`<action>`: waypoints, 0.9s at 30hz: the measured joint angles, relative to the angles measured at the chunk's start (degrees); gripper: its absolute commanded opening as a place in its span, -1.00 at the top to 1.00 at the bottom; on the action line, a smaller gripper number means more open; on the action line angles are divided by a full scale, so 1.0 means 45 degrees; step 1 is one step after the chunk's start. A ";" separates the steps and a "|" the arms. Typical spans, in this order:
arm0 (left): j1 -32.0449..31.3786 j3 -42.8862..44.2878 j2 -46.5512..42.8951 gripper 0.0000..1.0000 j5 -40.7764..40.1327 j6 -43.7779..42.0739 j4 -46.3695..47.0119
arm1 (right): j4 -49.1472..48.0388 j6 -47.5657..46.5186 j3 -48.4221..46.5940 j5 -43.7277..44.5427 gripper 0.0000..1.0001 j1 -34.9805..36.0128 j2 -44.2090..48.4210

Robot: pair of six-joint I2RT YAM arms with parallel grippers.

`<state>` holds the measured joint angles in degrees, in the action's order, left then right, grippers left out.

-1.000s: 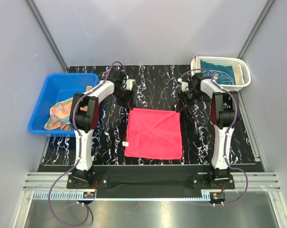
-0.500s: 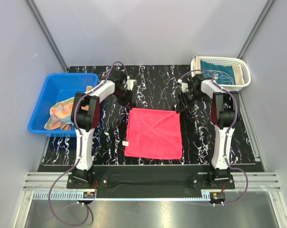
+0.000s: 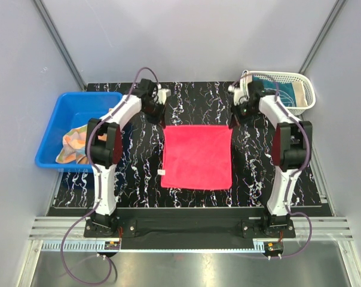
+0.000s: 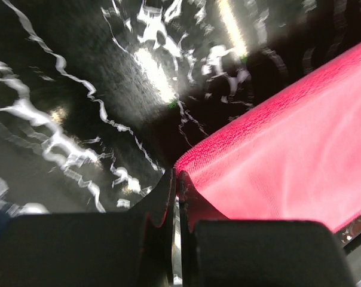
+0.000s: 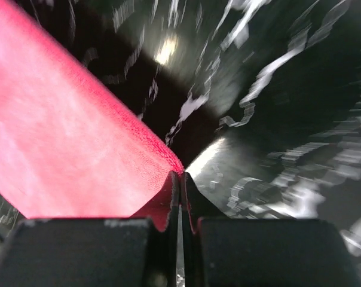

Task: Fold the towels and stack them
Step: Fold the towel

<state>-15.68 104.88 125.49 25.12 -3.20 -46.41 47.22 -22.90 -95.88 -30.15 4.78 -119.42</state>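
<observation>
**Towels: one on the table, two in containers**

My left gripper point(image 4: 176, 178) is pinching the far left corner of the pink-red towel point(image 3: 197, 157), and my right gripper point(image 5: 179, 178) is pinching its far right corner. The towel is spread mid-table point(image 3: 132, 173). The blue bin point(image 3: 49, 139) at the left edge holds the orange towel point(image 3: 75, 146). The white basket point(image 3: 307, 91) at the far right corner holds the teal towel point(image 3: 277, 89).

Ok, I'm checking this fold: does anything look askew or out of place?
Nothing stands out. The left gripper and right gripper each pinch a far corner of the pink-red towel, whose edge looks level. The orange-peach towel lies bunched in the blue bin.
</observation>
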 measured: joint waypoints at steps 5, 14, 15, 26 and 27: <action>-0.0010 0.0214 -0.2346 1.00 -0.0607 0.0044 -0.0039 | -0.1409 0.0471 -0.0204 0.0865 1.00 0.0005 0.3094; -0.0063 0.0306 -0.7281 1.00 -0.1224 0.0398 0.0865 | -0.2550 0.0869 -0.0491 0.0913 1.00 0.0165 0.6280; -0.0097 0.0306 -0.7601 1.00 -0.1234 0.0408 0.0850 | -0.2608 0.0928 -0.0267 0.0894 1.00 0.0194 0.6591; -0.1739 -0.3570 -1.1638 1.00 -0.1545 0.0539 -0.0087 | -0.2851 0.2215 0.4308 0.1035 1.00 0.1151 1.2871; -0.1865 -0.3978 -1.1987 1.00 -0.1540 0.0539 -0.0170 | -0.2837 0.2312 0.4755 0.1064 1.00 0.1214 1.3537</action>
<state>-24.08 86.98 71.55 18.20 -0.78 -47.18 34.46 -12.49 -74.48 -25.36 10.24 -58.50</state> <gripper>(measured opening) 0.016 0.012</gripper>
